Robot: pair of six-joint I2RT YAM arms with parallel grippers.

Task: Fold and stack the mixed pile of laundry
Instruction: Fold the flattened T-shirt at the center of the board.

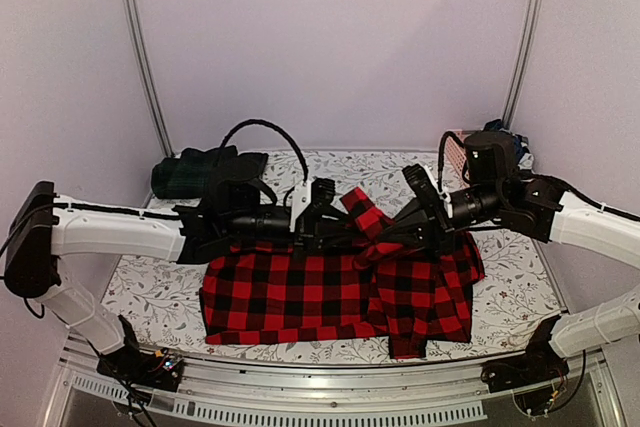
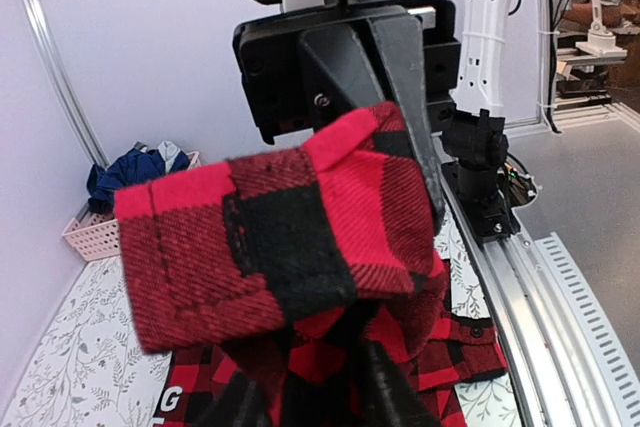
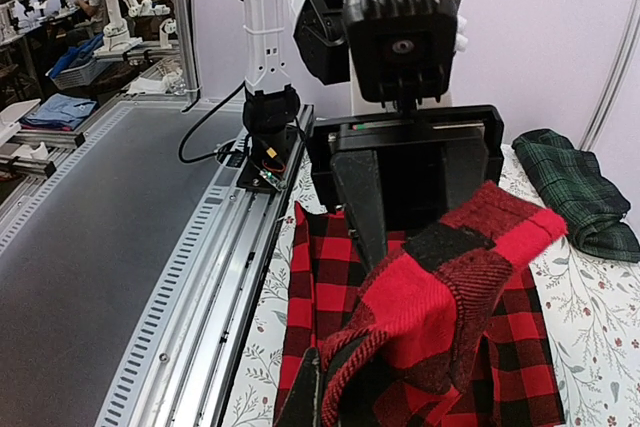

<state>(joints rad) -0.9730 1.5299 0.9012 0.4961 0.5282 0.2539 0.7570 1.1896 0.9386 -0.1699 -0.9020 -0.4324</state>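
Checked flannel shirt (image 1: 290,297) lies spread on the table cloth (image 1: 150,292), mid-table towards the near edge. One cuff (image 2: 260,237) is lifted clear above it.

Right gripper (image 1: 390,235) has its fingers (image 2: 375,57) pressed together, pinching the raised cuff.

Left gripper (image 1: 340,227) faces it. Its fingers (image 3: 362,202) stand apart either side of the cuff – whether they bear on the cloth cannot be told.

Green tartan piece (image 1: 195,175) lies bundled at the far left corner, untouched.

Pink basket (image 1: 455,152) sits at the far right corner, holding dark blue clothes (image 1: 510,137) (only partly visible).
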